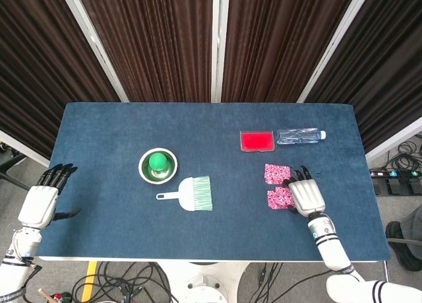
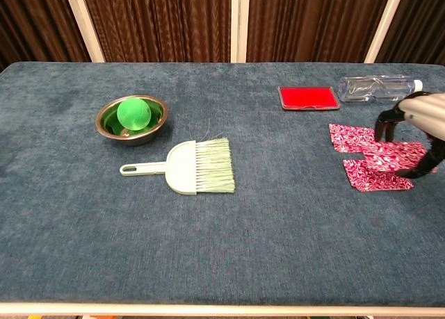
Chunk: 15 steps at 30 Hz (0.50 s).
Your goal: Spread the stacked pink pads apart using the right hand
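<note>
Two pink patterned pads lie side by side at the table's right: a far pad (image 1: 277, 173) (image 2: 350, 137) and a near pad (image 1: 279, 198) (image 2: 375, 176). In the chest view more pink shows between them under the hand; that is a third pad. My right hand (image 1: 306, 196) (image 2: 425, 116) is at the pads' right edge, with its fingers (image 2: 384, 124) arched and apart over them and the third pad gripped. My left hand (image 1: 42, 201) hangs off the table's left edge, empty, with its fingers apart.
A red flat case (image 1: 257, 140) and a clear plastic bottle (image 1: 300, 136) lie behind the pads. A metal bowl (image 1: 166, 171) holding a green ball (image 1: 158, 161) and a small hand brush (image 1: 191, 193) sit near the table's middle.
</note>
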Each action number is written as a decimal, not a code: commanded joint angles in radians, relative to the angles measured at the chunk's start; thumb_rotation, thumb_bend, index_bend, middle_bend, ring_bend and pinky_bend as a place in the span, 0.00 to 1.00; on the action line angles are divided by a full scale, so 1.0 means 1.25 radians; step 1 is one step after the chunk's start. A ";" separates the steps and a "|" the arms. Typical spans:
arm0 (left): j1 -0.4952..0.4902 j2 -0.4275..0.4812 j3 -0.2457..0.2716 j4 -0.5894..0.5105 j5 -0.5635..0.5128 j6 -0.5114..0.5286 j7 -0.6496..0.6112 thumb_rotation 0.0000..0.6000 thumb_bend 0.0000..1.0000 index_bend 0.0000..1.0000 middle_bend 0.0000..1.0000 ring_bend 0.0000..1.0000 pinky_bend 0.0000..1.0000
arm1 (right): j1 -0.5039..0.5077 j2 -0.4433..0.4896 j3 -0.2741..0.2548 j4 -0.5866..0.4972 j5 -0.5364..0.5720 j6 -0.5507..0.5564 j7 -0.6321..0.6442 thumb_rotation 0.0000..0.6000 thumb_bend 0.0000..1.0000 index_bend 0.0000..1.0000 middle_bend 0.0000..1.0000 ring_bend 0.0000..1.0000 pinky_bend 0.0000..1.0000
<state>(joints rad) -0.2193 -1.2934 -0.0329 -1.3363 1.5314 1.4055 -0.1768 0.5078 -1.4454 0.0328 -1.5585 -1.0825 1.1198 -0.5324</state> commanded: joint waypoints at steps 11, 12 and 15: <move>-0.005 0.003 0.003 -0.024 0.007 -0.003 0.034 1.00 0.00 0.11 0.08 0.04 0.13 | -0.127 0.074 -0.120 -0.051 -0.177 0.100 0.092 1.00 0.17 0.51 0.48 0.14 0.00; -0.005 0.003 0.003 -0.025 0.007 -0.003 0.037 1.00 0.00 0.11 0.08 0.04 0.13 | -0.129 0.069 -0.121 -0.044 -0.178 0.095 0.094 1.00 0.17 0.51 0.48 0.14 0.00; -0.004 0.004 0.003 -0.029 0.004 -0.004 0.043 1.00 0.00 0.11 0.08 0.04 0.13 | -0.133 0.049 -0.119 -0.015 -0.179 0.076 0.097 1.00 0.17 0.51 0.48 0.14 0.00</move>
<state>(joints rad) -0.2248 -1.2893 -0.0290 -1.3719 1.5378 1.4007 -0.1240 0.3457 -1.3723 -0.1165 -1.5918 -1.3037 1.2260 -0.4144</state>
